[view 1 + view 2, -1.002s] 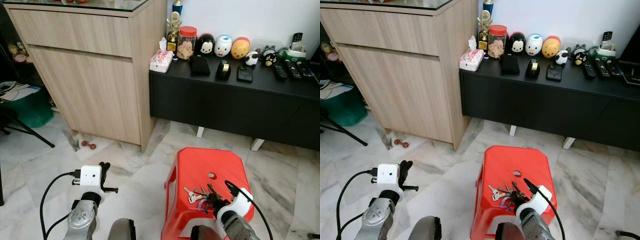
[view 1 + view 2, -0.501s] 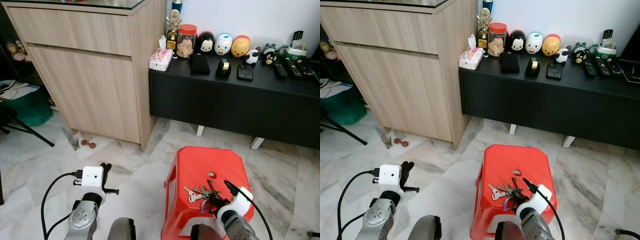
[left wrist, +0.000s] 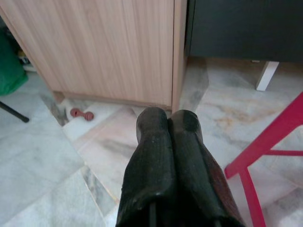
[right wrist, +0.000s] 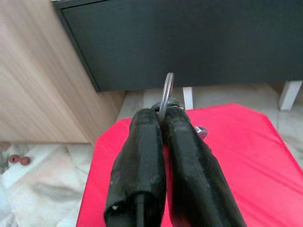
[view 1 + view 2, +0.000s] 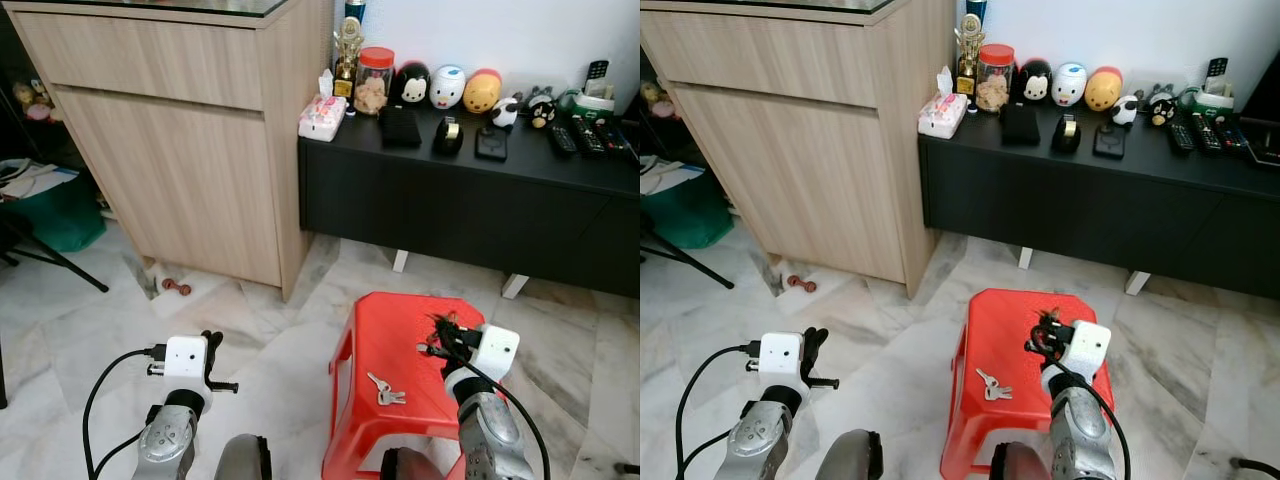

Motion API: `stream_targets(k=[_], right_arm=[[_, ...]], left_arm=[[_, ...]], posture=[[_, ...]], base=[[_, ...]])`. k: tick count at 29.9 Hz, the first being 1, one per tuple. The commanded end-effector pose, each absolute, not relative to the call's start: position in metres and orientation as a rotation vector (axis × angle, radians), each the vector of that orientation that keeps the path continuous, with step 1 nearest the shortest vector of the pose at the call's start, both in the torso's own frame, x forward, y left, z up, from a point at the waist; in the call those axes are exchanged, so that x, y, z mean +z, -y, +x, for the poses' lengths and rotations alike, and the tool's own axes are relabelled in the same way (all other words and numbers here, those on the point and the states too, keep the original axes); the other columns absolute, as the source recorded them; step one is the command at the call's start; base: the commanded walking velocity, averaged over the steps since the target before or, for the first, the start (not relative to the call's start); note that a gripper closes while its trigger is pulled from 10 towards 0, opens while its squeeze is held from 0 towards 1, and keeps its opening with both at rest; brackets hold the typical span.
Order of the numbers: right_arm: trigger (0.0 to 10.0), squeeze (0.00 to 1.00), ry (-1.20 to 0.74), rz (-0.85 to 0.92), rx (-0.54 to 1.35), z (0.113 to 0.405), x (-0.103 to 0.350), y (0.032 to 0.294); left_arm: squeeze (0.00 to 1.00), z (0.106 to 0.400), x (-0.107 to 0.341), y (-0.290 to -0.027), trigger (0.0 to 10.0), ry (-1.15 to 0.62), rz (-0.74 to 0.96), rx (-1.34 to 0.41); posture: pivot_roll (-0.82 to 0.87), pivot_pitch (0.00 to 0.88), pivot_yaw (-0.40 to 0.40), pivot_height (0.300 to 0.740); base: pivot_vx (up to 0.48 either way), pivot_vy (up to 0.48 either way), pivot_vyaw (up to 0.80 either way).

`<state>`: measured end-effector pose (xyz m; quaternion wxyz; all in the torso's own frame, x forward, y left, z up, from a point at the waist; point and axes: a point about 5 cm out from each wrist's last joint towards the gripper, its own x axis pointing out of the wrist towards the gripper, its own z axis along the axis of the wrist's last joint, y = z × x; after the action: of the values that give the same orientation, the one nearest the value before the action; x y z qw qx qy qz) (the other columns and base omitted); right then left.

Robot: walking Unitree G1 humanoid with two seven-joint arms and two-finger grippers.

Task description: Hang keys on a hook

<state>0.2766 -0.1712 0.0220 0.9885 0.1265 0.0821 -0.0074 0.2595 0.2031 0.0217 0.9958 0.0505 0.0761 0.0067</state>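
My right gripper [image 5: 440, 335] is held above the back part of the red plastic stool [image 5: 395, 330], shut on a dark bunch of keys. In the right wrist view its fingers [image 4: 142, 142] pinch the bunch's silver key ring [image 4: 166, 90], which sticks up between them. Two loose silver keys [image 5: 385, 392] lie flat on the stool seat, in front of and below the gripper. My left gripper [image 5: 212, 347] hangs low over the marble floor to the stool's left, shut with nothing in it [image 3: 168, 118].
A tall light-wood cabinet [image 5: 190, 150] stands at the back left. Beside it is a low black sideboard [image 5: 460, 200] with jars, figures and remotes on top. A small red object [image 5: 177, 289] lies on the floor by the cabinet. A green bin [image 5: 60, 215] is far left.
My right gripper has risen from the stool's front and moved toward its back with the key bunch. Two silver keys stayed on the seat. The left arm has barely moved.
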Motion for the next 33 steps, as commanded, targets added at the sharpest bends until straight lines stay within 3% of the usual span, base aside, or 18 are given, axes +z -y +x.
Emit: stream_targets(k=[1,9,26,33], right_arm=[[10.0,0.00,-0.152,0.242,-0.027,0.275,0.024,0.172],[10.0,0.00,-0.121,0.235,-0.031,0.276,0.030,0.172],[10.0,0.00,-0.193,0.216,-0.053,0.271,0.019,0.178],[10.0,0.00,-0.286,0.213,-0.075,0.262,0.000,0.183]], left_arm=[[0.00,0.255,0.015,-0.206,10.0,-0.183,0.092,0.032],[0.00,0.243,-0.003,-0.215,10.0,-0.275,0.070,0.081],[0.00,0.243,-0.007,-0.212,10.0,-0.286,0.072,0.065],[0.00,0.234,-0.020,-0.213,10.0,-0.363,0.081,0.069]], posture=[[0.15,0.034,-0.056,0.613],[0.15,0.017,-0.059,0.618],[0.15,0.000,-0.050,0.738],[0.14,0.000,-0.052,0.740]], base=[[0.000,0.000,0.00],[0.000,0.000,0.00],[0.000,0.000,0.00],[0.000,0.000,0.00]])
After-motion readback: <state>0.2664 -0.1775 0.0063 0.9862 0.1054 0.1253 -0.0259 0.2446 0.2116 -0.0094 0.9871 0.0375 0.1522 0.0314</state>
